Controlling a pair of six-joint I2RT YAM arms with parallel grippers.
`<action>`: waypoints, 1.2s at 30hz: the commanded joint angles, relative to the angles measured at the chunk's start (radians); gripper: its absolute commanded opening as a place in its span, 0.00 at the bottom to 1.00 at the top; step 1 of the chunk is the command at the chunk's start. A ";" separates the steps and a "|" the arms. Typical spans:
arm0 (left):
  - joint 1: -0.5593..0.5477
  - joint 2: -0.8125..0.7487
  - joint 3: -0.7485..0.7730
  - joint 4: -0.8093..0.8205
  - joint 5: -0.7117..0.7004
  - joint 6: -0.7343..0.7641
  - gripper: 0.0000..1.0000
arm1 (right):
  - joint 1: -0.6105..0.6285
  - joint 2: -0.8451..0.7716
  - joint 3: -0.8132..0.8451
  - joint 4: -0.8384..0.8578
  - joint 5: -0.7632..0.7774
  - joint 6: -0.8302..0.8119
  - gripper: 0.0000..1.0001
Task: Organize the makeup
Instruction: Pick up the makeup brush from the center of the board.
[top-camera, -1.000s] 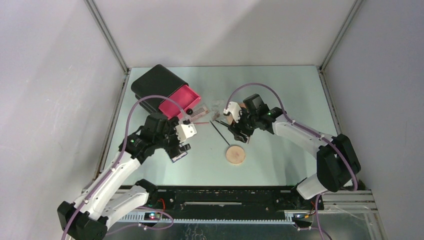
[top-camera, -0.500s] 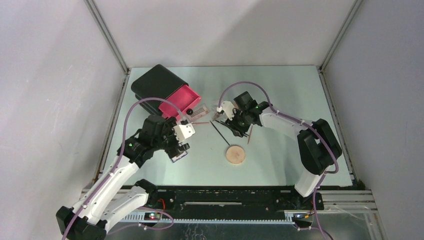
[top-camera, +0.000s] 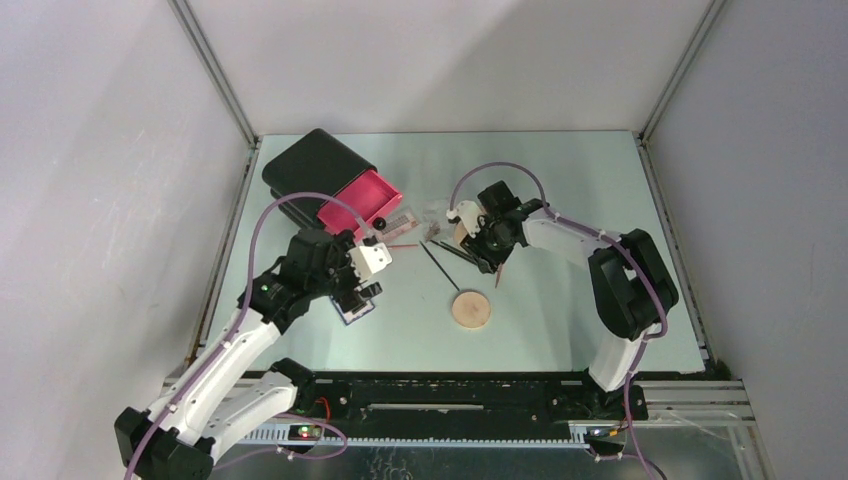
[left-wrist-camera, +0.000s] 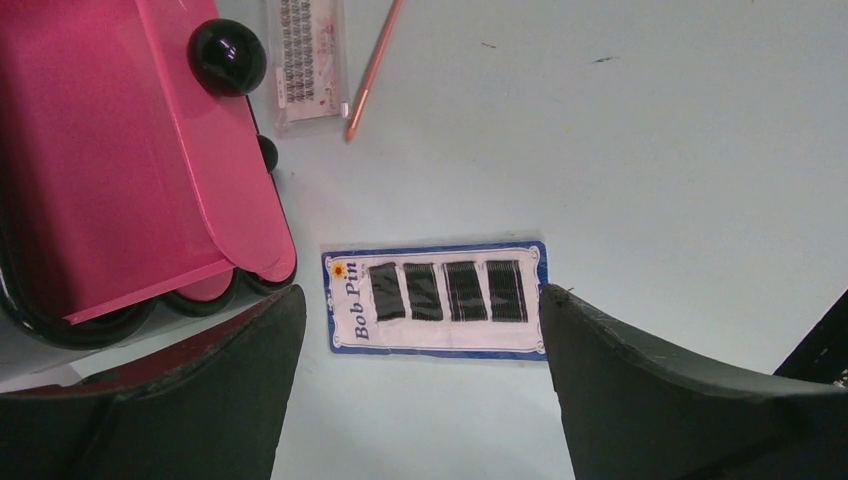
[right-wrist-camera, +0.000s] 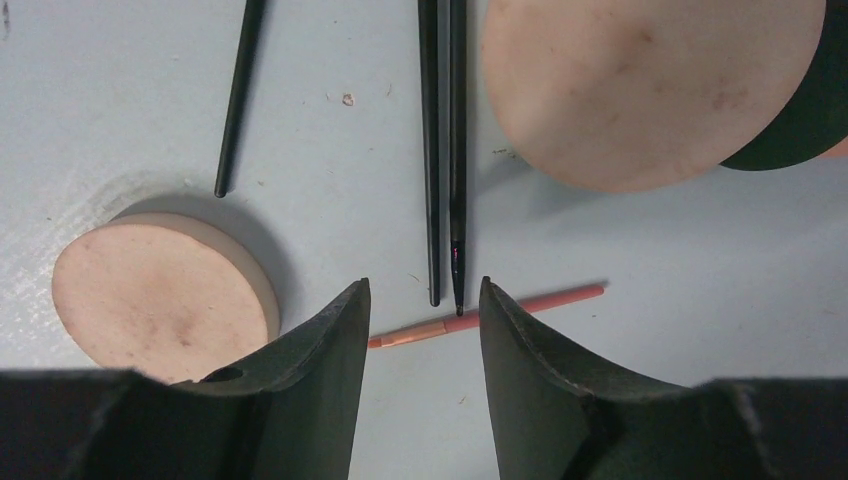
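1. The right gripper (right-wrist-camera: 422, 290) has its fingers apart by a narrow gap and grips nothing. The tips of two thin black sticks (right-wrist-camera: 431, 150) lie side by side in that gap. A pink stick (right-wrist-camera: 500, 312) lies crosswise just past them.
2. Outward, a tan disc (right-wrist-camera: 160, 295) lies flat on the table (right-wrist-camera: 650, 300) beside one finger, and a third black stick (right-wrist-camera: 238, 95) ends near it. A second tan disc (right-wrist-camera: 650, 90) overlaps a dark-green round (right-wrist-camera: 800, 110).
3. The left gripper (left-wrist-camera: 420, 300) has its fingers wide apart, and between them in the view is a bob-pin card (left-wrist-camera: 440, 325) that lies flat. The left-hand finger does not touch it; whether the other does cannot be told.
4. Outward, an open pink drawer (left-wrist-camera: 120, 150) with a black knob (left-wrist-camera: 228, 55) sits just beside the card. A clear packet (left-wrist-camera: 305, 60) and a pink pencil (left-wrist-camera: 372, 70) lie beyond.
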 joint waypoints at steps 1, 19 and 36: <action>0.005 0.018 -0.022 0.037 0.002 -0.002 0.91 | -0.002 0.007 0.041 -0.012 -0.046 -0.002 0.52; 0.005 0.054 -0.033 0.064 -0.002 -0.008 0.91 | -0.002 0.071 0.063 -0.016 -0.044 -0.047 0.42; 0.005 0.069 -0.028 0.073 -0.002 -0.009 0.91 | -0.030 0.104 0.071 -0.034 -0.052 -0.073 0.39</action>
